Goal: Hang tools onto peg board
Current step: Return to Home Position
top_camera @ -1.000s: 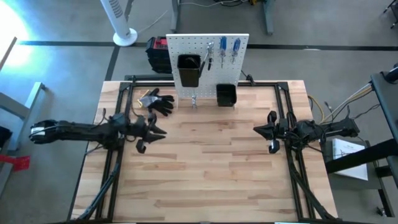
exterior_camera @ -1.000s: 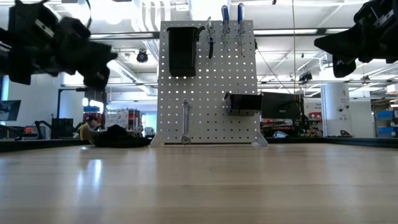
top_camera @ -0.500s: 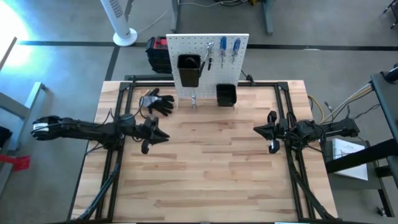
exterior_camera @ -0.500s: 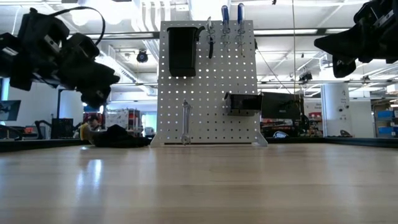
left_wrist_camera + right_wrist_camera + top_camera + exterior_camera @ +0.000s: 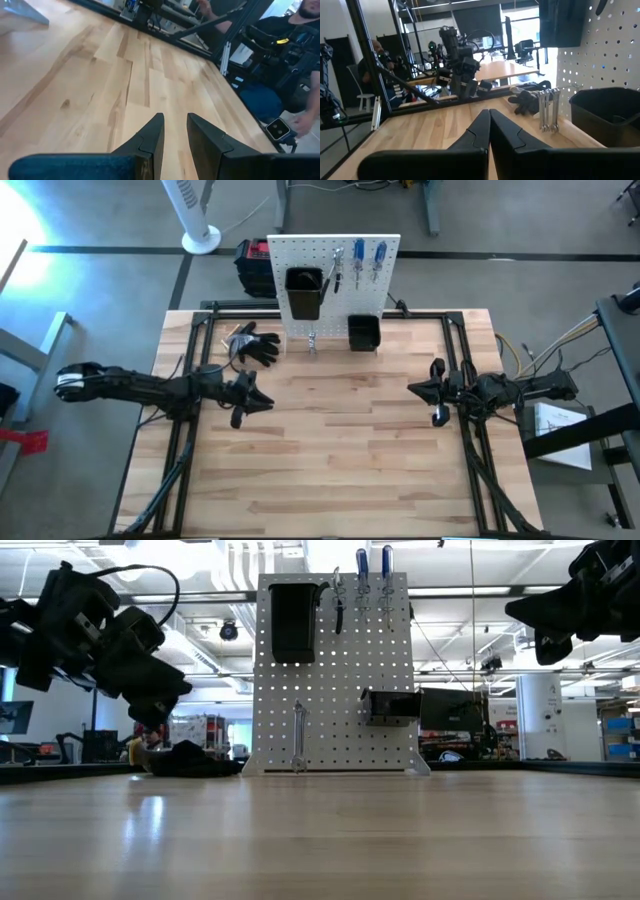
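The white peg board [image 5: 335,255] stands upright at the table's far edge. Two blue-handled screwdrivers [image 5: 373,565] and dark pliers [image 5: 337,605] hang from pegs along its top. Silver wrenches [image 5: 298,735] hang low on the board, also seen in the right wrist view [image 5: 547,115]. My left gripper [image 5: 262,402] hovers over the table's left part, slightly open, with nothing between its fingers [image 5: 175,120]. My right gripper [image 5: 412,389] is shut and empty above the table's right part, fingertips together [image 5: 489,112].
Two black bins [image 5: 303,292] [image 5: 363,332] hang on the board. Black gloves [image 5: 255,343] lie on the table left of the board's foot. A red-and-black box [image 5: 252,255] sits behind the board. People [image 5: 300,30] sit beyond the table's sides. Bare wood [image 5: 340,440] fills the table's middle and near part.
My left gripper has sunk toward the table and reached a little farther toward its middle, tipping downward and rolling somewhat. Its finger gap looks unchanged. My right arm has kept still.
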Action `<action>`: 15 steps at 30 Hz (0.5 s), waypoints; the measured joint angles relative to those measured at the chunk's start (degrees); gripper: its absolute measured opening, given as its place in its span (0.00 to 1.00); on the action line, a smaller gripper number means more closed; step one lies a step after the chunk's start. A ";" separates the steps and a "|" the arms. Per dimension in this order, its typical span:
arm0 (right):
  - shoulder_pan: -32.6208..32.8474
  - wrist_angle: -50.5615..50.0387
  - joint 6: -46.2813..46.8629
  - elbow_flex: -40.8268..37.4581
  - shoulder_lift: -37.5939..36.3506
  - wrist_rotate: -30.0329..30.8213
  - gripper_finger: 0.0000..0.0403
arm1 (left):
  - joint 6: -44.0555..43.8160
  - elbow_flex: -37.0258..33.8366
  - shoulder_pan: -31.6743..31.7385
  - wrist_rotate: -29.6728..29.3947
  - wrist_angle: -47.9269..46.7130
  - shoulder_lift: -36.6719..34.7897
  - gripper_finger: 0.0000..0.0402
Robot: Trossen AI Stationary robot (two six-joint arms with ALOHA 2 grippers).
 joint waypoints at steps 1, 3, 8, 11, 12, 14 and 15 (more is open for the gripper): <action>0.00 0.02 0.00 0.00 -0.02 0.00 0.00 | 0.00 0.00 0.00 0.00 0.02 0.33 0.19; 0.00 0.00 0.00 0.00 -0.02 0.00 0.00 | 0.00 0.02 0.00 0.00 0.02 1.02 0.19; 0.00 0.01 0.00 0.00 -0.02 0.00 0.00 | 0.00 0.02 0.00 0.00 0.02 2.70 0.19; 0.00 0.02 0.00 0.00 -0.02 0.00 0.00 | -0.02 0.04 0.00 0.01 0.02 3.78 0.19; 0.00 0.01 0.01 0.00 -0.02 0.00 0.00 | 0.00 0.04 0.00 0.00 0.04 4.13 0.19; 0.00 0.02 0.00 0.00 -0.02 0.00 0.00 | -0.01 0.04 0.00 0.01 0.04 4.86 0.19; 0.00 0.02 0.00 0.00 -0.02 0.00 0.00 | -0.02 0.04 0.00 0.01 0.04 5.17 0.19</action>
